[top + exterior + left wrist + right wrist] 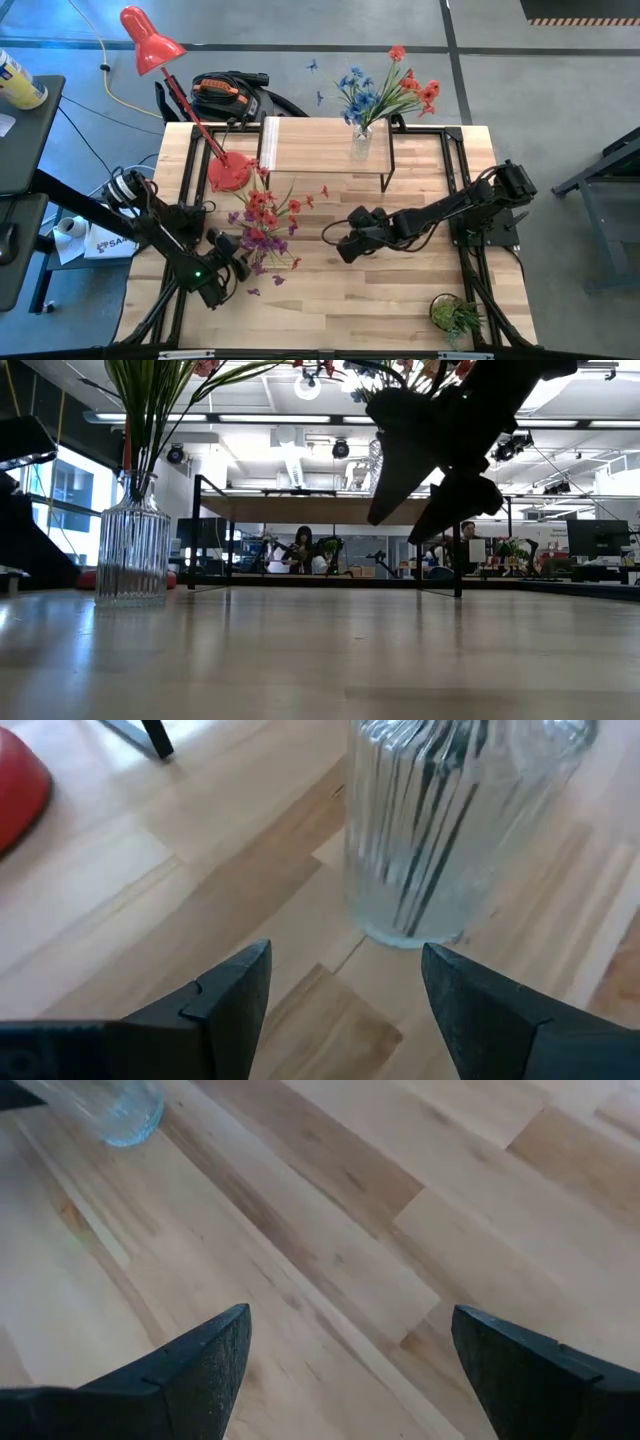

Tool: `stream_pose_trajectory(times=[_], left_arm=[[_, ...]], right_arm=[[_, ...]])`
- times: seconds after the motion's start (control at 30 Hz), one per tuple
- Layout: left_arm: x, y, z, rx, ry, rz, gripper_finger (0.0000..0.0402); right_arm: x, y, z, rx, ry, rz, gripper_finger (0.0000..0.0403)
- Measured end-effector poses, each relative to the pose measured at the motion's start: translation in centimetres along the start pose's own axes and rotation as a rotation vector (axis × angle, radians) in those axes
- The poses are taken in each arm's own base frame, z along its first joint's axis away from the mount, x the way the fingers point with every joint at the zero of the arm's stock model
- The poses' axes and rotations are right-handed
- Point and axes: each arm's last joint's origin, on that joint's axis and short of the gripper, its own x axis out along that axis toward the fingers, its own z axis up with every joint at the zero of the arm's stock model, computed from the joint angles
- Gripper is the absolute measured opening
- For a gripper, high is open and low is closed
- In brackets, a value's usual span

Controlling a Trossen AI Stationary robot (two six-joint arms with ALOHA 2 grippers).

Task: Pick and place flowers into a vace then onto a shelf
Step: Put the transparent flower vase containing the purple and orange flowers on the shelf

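A ribbed glass vase (440,830) stands upright on its base on the wooden table, left of centre, with red and purple flowers (262,215) in it. My left gripper (345,955) is open just short of the vase's foot, on its near left side, touching nothing. My right gripper (348,245) hangs open above the table to the right of that vase, whose base (120,1110) shows ahead of it. A second vase (361,142) with blue and red flowers (385,90) stands on the shelf (310,145) at the back.
A red desk lamp stands with its round base (230,172) at the shelf's left end, close behind the table vase. A small leafy plant (458,315) sits at the near right corner. Bare wood spreads in the near middle.
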Motion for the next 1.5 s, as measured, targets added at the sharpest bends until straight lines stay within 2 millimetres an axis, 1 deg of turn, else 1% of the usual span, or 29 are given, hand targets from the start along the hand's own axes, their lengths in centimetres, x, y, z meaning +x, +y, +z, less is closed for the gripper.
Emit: stream_pose_trajectory(times=[0.1,0.27,0.33,0.43,0.57,0.67,0.73,0.9,0.97,1.3,1.4,1.5], left_arm=[[-0.1,-0.1,-0.1,-0.055,0.004,-0.008,0.0292],[-0.1,-0.2,-0.3,-0.144,0.086,0.0,0.0292],[-0.1,-0.3,-0.4,-0.153,0.093,-0.008,0.0292],[-0.1,-0.6,-0.4,-0.139,0.113,-0.019,0.0292],[-0.6,-1.6,0.0,-0.032,0.141,-0.049,0.0294],[-1.1,-2.5,0.5,0.068,0.129,-0.084,0.031],[-1.4,-3.0,0.9,0.098,0.105,-0.1,0.0328],[-1.4,-3.1,1.1,0.086,0.063,-0.097,0.0386],[-1.4,-2.9,1.1,0.082,0.062,-0.084,0.0396],[-1.4,-2.8,1.2,0.096,0.034,-0.075,0.0353],[-1.4,-2.7,1.3,0.097,0.003,-0.075,0.0343],[-1.4,-2.8,1.3,0.096,0.008,-0.075,0.0337]], right_arm=[[0.0,0.0,0.0,0.0,-0.011,-0.006,0.0334],[0.0,0.0,0.0,-0.001,-0.017,-0.01,0.0334],[0.0,0.0,0.0,-0.007,-0.017,-0.01,0.0334],[0.0,0.0,0.0,-0.022,-0.017,-0.01,0.0334],[0.0,0.0,0.1,-0.033,-0.021,-0.013,0.0334],[0.0,0.0,0.1,-0.059,-0.029,-0.018,0.0334],[0.0,-0.1,0.1,-0.073,-0.033,-0.021,0.0334],[0.0,-0.1,0.1,-0.079,-0.033,-0.021,0.0335],[0.0,-0.1,0.1,-0.079,-0.032,-0.021,0.0334],[0.0,-0.1,0.0,-0.078,-0.023,-0.02,0.0335],[0.0,-0.1,0.1,-0.078,-0.034,-0.027,0.0335],[0.0,-0.2,0.2,-0.075,-0.054,-0.041,0.0334]])
